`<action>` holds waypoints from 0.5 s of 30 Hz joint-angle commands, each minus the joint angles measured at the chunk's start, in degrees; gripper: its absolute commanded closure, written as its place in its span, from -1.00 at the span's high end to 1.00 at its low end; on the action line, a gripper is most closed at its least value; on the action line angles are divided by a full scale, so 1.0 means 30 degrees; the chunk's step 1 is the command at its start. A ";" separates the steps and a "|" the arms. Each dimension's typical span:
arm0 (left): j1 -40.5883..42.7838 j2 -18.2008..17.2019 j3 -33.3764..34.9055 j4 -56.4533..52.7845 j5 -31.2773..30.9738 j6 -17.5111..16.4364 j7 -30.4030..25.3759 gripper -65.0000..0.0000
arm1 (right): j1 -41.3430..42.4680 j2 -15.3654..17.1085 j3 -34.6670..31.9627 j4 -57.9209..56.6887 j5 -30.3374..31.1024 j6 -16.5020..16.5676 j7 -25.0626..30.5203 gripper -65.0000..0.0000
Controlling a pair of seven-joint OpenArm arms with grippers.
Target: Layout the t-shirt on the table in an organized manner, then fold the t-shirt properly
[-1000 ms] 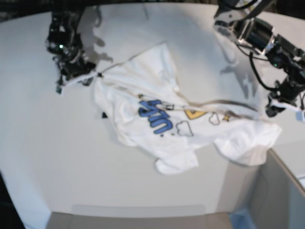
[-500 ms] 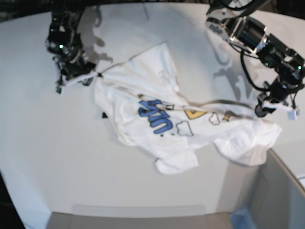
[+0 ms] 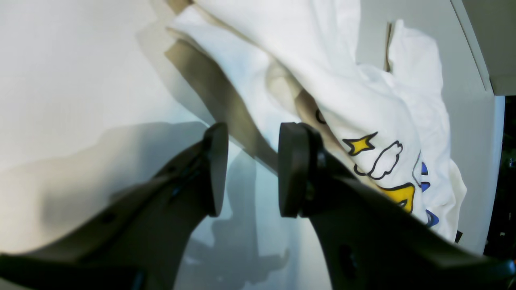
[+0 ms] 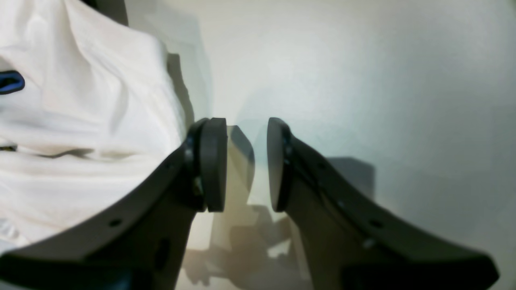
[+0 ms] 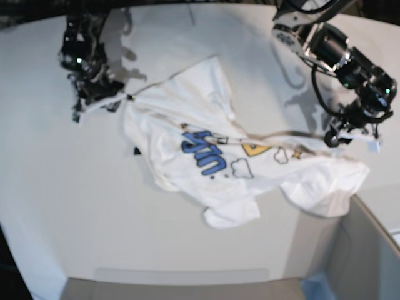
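Note:
The white t-shirt (image 5: 206, 156) lies crumpled mid-table (image 5: 94, 206), blue lettering and yellow doodles facing up. At the base view's left, my right gripper (image 5: 94, 100) hangs part open beside a corner of the shirt. In the right wrist view a shadowed strip of table sits between its jaws (image 4: 246, 161), with the t-shirt (image 4: 80, 121) bunched to the left. My left gripper (image 5: 347, 134) hangs open over the shirt's right end. Its jaws (image 3: 250, 169) hold nothing, and the t-shirt (image 3: 363, 100) edge runs behind the right finger.
A grey box corner (image 5: 369, 250) rises at the lower right, touching the shirt's nearest lobe. The table's curved front edge (image 5: 181, 275) runs along the bottom. Black cables loop off the left arm (image 5: 325, 94) above the shirt's right side.
My left gripper opened and drifted left and slightly down, off the shirt's right corner. The right gripper and the shirt have not moved.

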 commanded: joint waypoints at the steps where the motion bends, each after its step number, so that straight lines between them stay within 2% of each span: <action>1: -0.0405 -0.0181 0.0033 0.0322 -0.0404 -0.0012 -0.0185 -0.28 | 0.0098 0.0126 0.0018 0.0328 0.0082 0.0037 0.0139 -0.45; 6: -0.1079 -0.0093 0.0150 0.0293 -0.0404 -0.0041 -0.0185 -0.07 | 0.0157 0.0302 0.0018 0.0328 0.0082 0.0037 0.0139 -0.45; 8: -0.1255 -0.0093 0.0179 -0.0117 -0.0404 -0.0041 -0.0185 -0.06 | 0.0157 0.0360 0.0018 0.0328 0.0082 0.0037 0.0139 -0.45; 15: -0.1343 -0.0240 0.0209 -0.2491 -0.0434 -0.0041 -0.2192 -0.06 | 0.0186 0.0419 0.0018 0.0328 0.0082 0.0037 0.0139 -0.45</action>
